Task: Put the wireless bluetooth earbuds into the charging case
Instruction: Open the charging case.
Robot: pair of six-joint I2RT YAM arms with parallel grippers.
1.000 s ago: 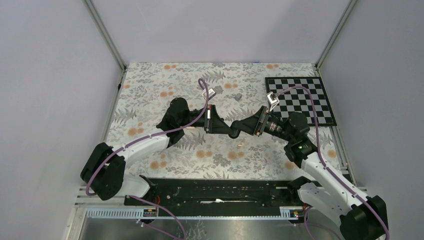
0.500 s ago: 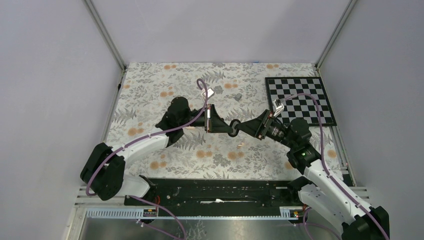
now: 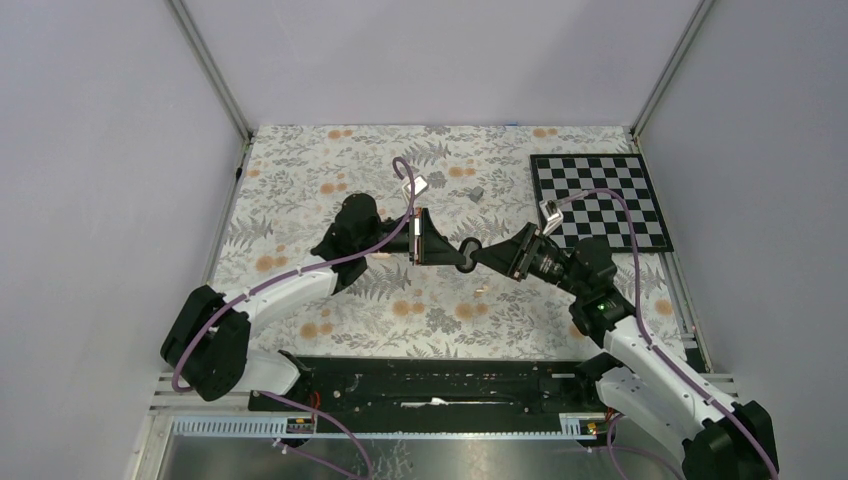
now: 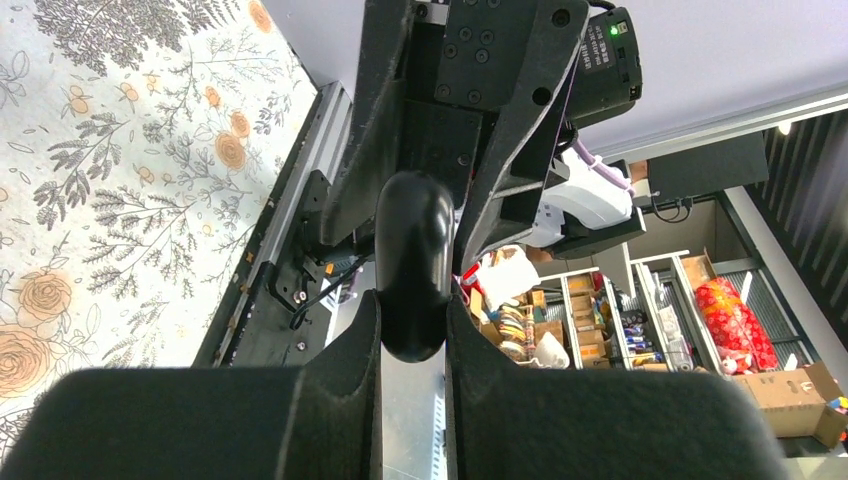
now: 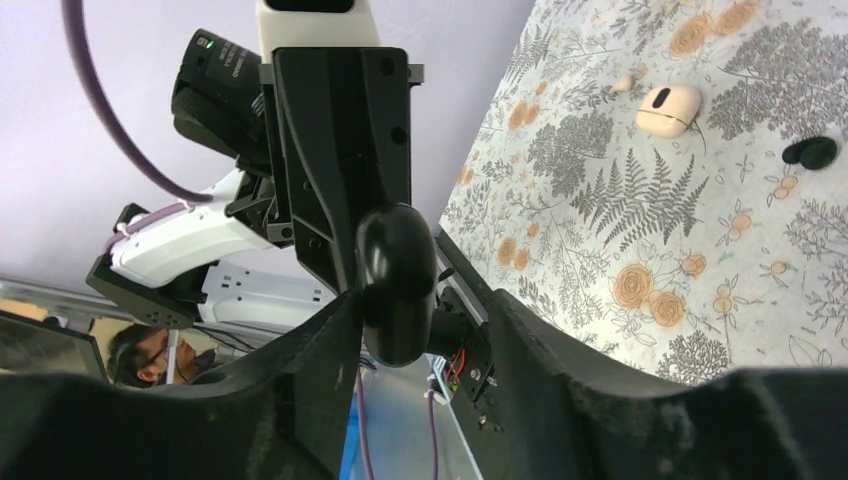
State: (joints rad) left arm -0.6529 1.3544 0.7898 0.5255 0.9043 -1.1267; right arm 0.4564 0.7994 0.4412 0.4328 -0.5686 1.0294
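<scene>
Early days imo — nothing's in the charging case (image 4: 413, 260) yet. It's up in the air between the arms and the lid looks shut. The left end effector (image 4: 410, 305) is clamped on it. The right end effector (image 5: 420, 305) straddles the other end, but I can't tell if it's pinching. One case — the earbuds (image 5: 810, 152) show as one dark lump on the surface (image 5: 620, 230), possibly both.

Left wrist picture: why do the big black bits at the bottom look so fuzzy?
Left wrist view: the near fingers sit too close to the lens, so they blur; the black pod is sharper. Right wrist view: same soft near fingers, tablecloth crisp. Top view: even light, sharp.
</scene>
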